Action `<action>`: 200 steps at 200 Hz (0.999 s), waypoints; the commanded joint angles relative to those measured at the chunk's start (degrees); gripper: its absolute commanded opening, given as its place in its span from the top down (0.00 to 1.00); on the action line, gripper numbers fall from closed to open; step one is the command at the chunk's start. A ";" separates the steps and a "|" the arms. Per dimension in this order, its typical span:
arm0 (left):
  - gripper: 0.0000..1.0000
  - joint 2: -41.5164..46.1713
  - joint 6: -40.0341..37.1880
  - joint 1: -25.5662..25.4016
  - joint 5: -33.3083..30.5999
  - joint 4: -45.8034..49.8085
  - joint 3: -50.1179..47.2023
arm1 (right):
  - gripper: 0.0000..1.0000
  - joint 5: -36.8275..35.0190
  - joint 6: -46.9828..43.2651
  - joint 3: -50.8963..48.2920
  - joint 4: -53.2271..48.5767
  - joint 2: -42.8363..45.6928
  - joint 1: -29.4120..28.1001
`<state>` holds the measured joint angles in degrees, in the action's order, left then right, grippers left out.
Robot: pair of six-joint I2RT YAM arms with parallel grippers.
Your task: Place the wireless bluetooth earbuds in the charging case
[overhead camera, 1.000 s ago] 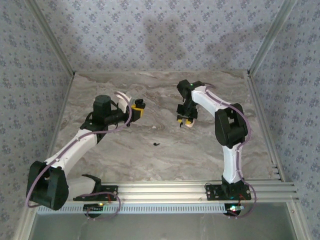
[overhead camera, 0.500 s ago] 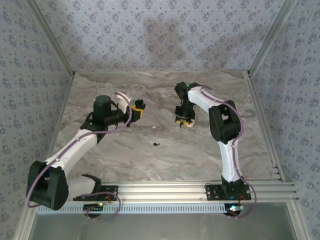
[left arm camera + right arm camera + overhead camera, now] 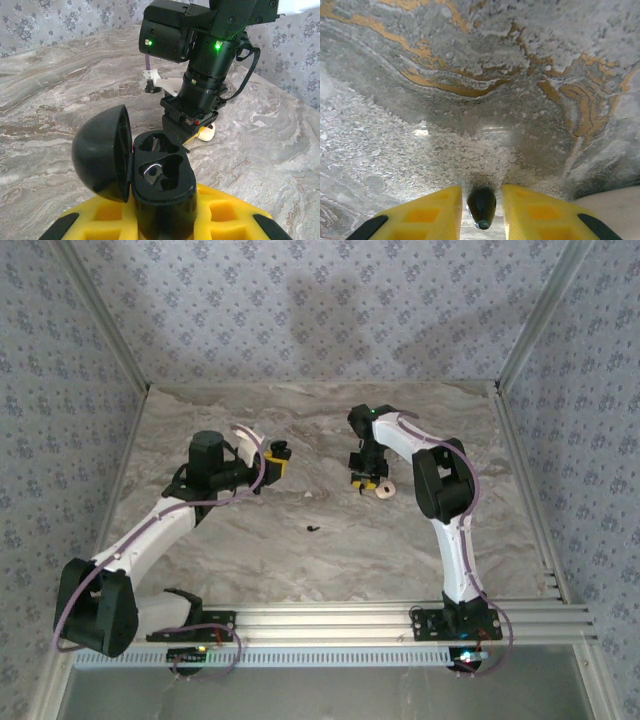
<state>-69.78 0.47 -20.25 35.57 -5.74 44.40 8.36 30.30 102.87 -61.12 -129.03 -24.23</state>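
One tiny glossy black earbud [image 3: 481, 206] sits between the right pincer's [image 3: 480, 210] yellow pads, light and slippery, best held across its bulb. Left pincer [image 3: 165, 225] clenches the open black plastic charging case [image 3: 160, 185]. A second black earbud [image 3: 314, 529] lies on the marbled bench [image 3: 250, 550], nearer the arm bases.

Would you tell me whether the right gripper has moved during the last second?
Yes: the right gripper came down to the table, while its arm's elbow swung left.

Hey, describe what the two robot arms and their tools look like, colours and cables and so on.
Both arms have white curved links joined by chunky black joint housings, with thin purple cables looping along them. Each sits on a black base bolted to an aluminium rail. The left tool and right tool carry yellow foam-like pads with black tips. Green indicator lights glow on the right arm's wrist housing.
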 commanded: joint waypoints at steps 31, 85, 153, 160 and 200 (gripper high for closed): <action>0.86 -1.39 -1.68 0.39 1.78 0.79 1.39 | 0.77 -2.65 -2.13 1.29 -0.91 -2.63 0.50; 0.87 -1.98 -2.45 -1.11 1.46 -1.36 -0.88 | 0.83 -2.21 -2.68 -1.02 3.64 0.83 0.85; 0.87 -7.31 -4.47 -12.00 -6.20 -19.37 -9.94 | 0.82 1.85 -3.47 -19.28 25.40 19.77 0.76; 0.87 -8.54 -4.93 -12.94 -6.80 -22.44 -11.12 | 0.82 2.36 -4.03 -21.60 28.46 21.92 0.76; 0.87 -14.74 -10.35 -17.60 -8.15 -32.30 -12.81 | 0.82 6.45 -5.16 -32.65 40.70 33.15 0.00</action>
<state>-82.48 -5.26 -35.94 28.62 -27.16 31.40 11.51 26.94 75.22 -30.50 -101.49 -23.86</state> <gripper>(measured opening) 0.208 0.178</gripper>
